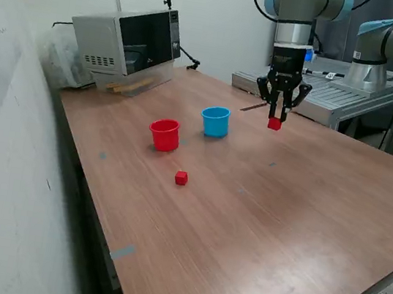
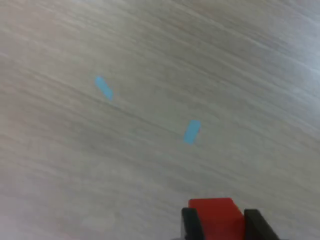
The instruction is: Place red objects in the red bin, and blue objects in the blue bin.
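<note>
Above the far side of the brown wood-grain worktop (image 1: 261, 208), the black two-finger claw (image 1: 277, 119) hangs clenched on a small solid red cube (image 1: 274, 124), lifted clear of the surface. In the wrist view the same cube (image 2: 214, 216) sits between two dark fingertips (image 2: 190, 222), its flat matte top showing and its lower part cut off by the picture's edge. Below it the worktop's fine streaky grain is blurred, with two short strips of light blue tape (image 2: 104, 87) stuck to it.

On the exterior view's left of the claw stands a small round light blue plastic cup (image 1: 215, 121), slightly tapered and smooth-walled. A small round red plastic cup (image 1: 164, 134) of the same shape stands near it, further to that left. A second small red cube (image 1: 181, 178) lies on the worktop just in front of the red cup, apart from it. I cannot see into either cup from this angle.

At the back corner sits a grey microwave oven (image 1: 127, 44) with a dark glass door. A second, light blue robot arm (image 1: 389, 43) stands on a metal bench behind, partly cut off.
</note>
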Tool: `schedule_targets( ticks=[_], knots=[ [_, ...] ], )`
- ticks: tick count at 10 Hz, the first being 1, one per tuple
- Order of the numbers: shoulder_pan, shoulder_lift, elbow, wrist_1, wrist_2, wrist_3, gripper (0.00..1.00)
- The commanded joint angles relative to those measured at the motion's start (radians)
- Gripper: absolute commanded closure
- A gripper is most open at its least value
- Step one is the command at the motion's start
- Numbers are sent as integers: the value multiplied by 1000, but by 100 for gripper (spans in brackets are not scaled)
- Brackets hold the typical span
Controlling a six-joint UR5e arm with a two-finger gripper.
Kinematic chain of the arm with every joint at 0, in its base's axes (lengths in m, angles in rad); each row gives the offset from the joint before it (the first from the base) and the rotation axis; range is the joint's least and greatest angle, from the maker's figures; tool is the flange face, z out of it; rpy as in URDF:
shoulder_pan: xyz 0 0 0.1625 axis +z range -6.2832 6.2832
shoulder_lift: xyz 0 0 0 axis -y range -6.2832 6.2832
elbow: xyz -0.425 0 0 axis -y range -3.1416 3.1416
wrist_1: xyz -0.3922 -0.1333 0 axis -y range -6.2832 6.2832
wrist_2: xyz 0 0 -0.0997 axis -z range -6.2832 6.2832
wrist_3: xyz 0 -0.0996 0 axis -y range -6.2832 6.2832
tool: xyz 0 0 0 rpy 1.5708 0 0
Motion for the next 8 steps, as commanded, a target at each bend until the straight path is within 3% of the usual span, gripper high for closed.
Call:
schedule_targets(
  ticks=[1, 3, 5, 8],
  knots=[
    [-2, -93, -10, 66, -20, -1, 100],
    [-12, -87, -59, 72, -41, 1, 100],
    [-25, -66, -141, 74, -40, 7, 100],
    [-87, 56, -302, 74, -40, 12, 100]
  ],
)
